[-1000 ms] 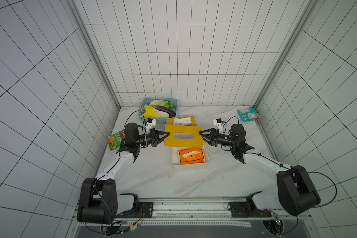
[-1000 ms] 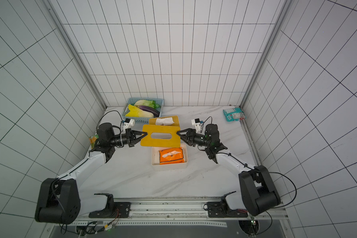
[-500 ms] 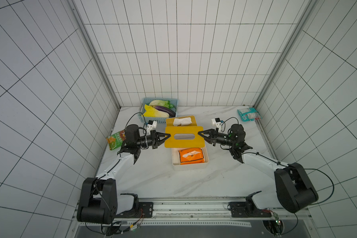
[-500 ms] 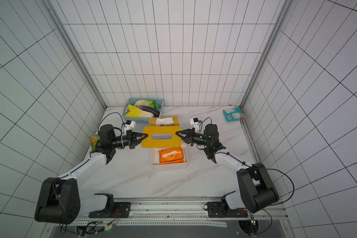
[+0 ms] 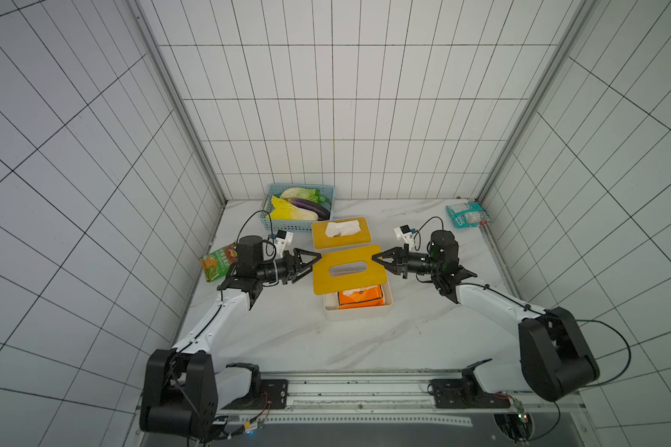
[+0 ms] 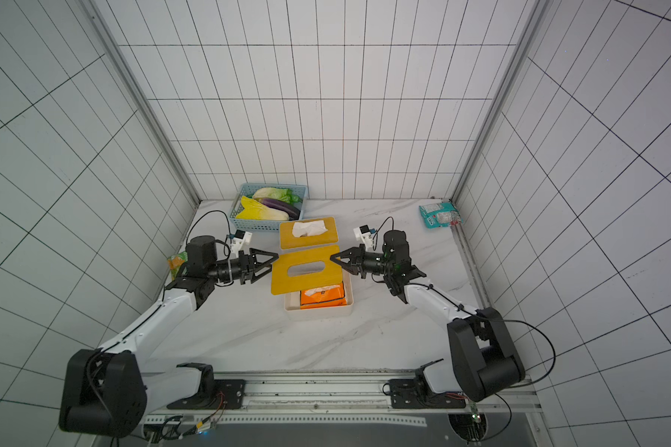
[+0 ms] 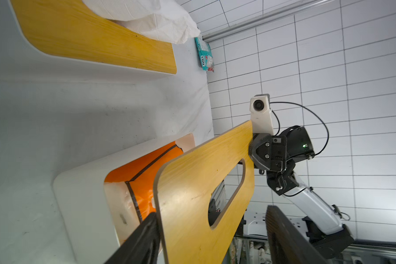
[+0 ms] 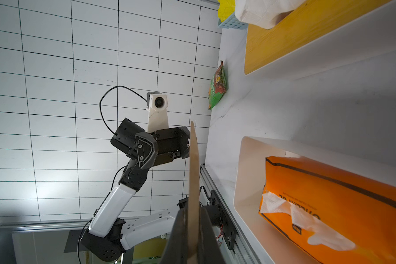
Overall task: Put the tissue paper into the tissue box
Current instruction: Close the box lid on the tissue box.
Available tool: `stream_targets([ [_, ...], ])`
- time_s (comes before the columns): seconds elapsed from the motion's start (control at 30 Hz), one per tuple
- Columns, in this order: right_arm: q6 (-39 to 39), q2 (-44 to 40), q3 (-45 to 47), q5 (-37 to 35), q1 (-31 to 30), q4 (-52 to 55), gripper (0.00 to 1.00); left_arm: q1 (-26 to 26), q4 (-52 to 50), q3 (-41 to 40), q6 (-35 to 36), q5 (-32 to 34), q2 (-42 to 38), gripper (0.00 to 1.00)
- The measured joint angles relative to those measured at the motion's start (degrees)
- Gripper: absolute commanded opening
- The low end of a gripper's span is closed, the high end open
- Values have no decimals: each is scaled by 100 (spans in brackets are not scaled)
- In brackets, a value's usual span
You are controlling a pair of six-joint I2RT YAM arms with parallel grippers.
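Under the lid [image 5: 328, 279] the right pincer [image 5: 375, 258] grips lies tissue paper [image 5: 361, 300].

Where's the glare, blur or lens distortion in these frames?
Both top views: wide-angle, tile lines on the wall splay outward; light even, shadows on the table soft. Left wrist: left gripper's fingers dark and blurred, lid grain sharp. Right wrist: bright hotspot on the wall; right gripper's fingers, clamped on the lid, blurred.

White tiled walls [image 5: 345, 116] with dark grout enclose the marbled white desk [image 5: 287, 340] on three sides; aluminium posts [image 5: 179, 100] mark the corners, a metal rail [image 5: 365, 404] the fourth.
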State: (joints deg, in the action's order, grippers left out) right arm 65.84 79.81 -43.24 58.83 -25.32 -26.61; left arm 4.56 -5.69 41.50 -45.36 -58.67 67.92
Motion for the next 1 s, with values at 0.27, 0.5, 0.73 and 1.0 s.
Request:
stream_targets([
  [0.27,-426,-22,-52,461,555,710,0,2,-1027,254,929,811,-645,85],
  [0.5,-905,164,-302,879,942,1360,0,170,-1558,260,1307,1539,-1049,93],
  [0.73,-1410,577,-654,1067,1023,2009,0,533,-1856,267,1447,2061,-1115,95],
  [1.0,-1829,892,-691,1187,1073,2393,0,761,-1897,267,1482,2420,-994,96],
])
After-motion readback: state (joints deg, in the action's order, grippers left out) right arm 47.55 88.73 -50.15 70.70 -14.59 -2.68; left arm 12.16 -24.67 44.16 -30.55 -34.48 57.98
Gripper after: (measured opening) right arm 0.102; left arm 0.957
